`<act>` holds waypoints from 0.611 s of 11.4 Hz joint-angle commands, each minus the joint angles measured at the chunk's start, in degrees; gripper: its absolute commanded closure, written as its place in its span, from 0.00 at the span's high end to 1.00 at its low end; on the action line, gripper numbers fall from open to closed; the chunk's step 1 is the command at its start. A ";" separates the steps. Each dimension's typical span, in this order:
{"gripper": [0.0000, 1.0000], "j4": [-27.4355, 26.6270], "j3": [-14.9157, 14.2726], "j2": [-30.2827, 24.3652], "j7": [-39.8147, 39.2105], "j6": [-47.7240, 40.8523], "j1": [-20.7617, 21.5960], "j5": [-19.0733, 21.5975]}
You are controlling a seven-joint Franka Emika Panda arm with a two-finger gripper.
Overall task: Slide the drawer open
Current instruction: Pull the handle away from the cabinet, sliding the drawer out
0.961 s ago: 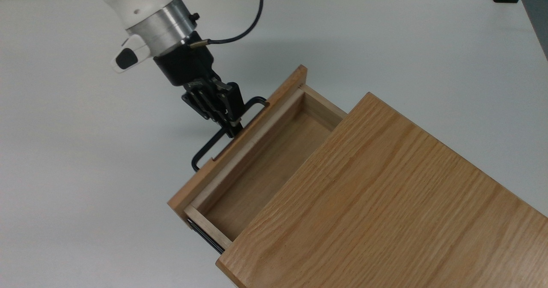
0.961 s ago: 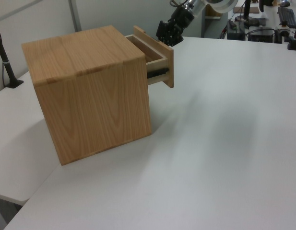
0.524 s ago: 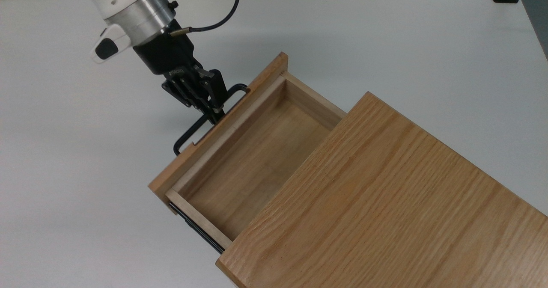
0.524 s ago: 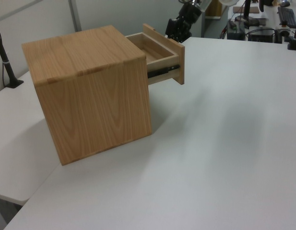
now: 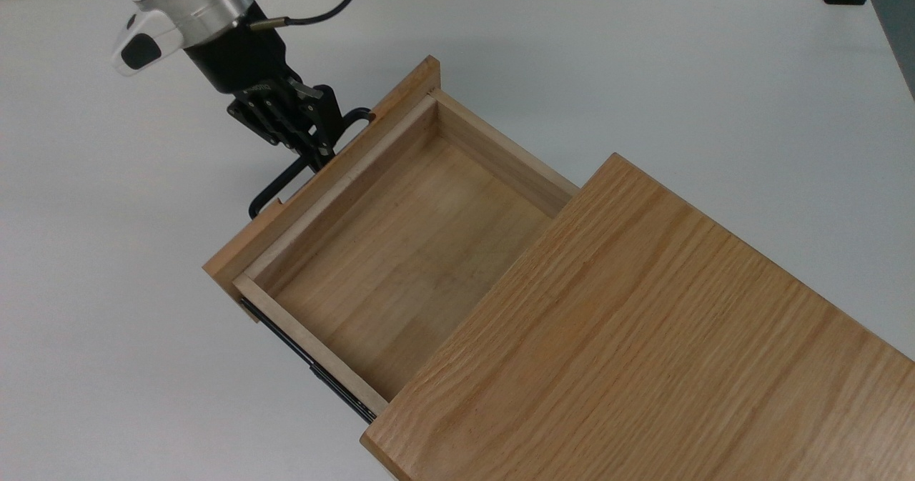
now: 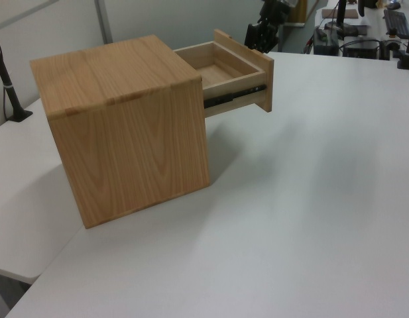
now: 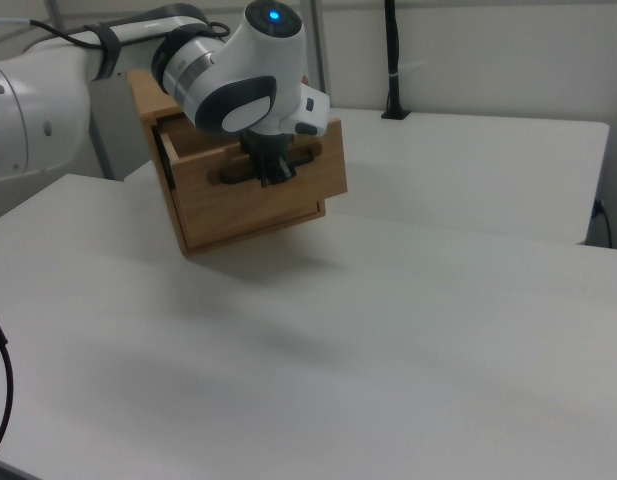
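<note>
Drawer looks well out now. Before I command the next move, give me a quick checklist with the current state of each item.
1. Gripper on the handle: ok, its fingers straddle the black bar close to the front panel.
2. Grip firmly closed on the bar: cannot tell.
3. Drawer open: ok, most of its bare wooden floor shows in the top view.
4. Side rail: ok, it is extended and looks straight in the left view.
5. Travel left on the rail: cannot tell, the drawer's back end is hidden under the cabinet top.
6. Table ahead of the front panel: ok, it is bare.
</note>
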 commanded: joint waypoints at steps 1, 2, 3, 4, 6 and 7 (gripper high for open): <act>0.03 -1.76 -3.02 -4.30 -6.62 -5.69 0.23 -0.39; 0.03 -1.68 -3.89 -4.65 -7.68 -7.01 0.32 -0.39; 0.04 -1.68 -4.16 -5.00 -7.86 -7.63 0.14 -0.39; 0.04 -1.68 -4.78 -5.09 -8.04 -8.16 0.14 -0.39; 0.04 -1.68 -5.74 -5.26 -9.96 -8.69 -0.03 -0.39; 0.07 -1.68 -6.62 -5.27 -10.67 -9.39 -0.03 -0.31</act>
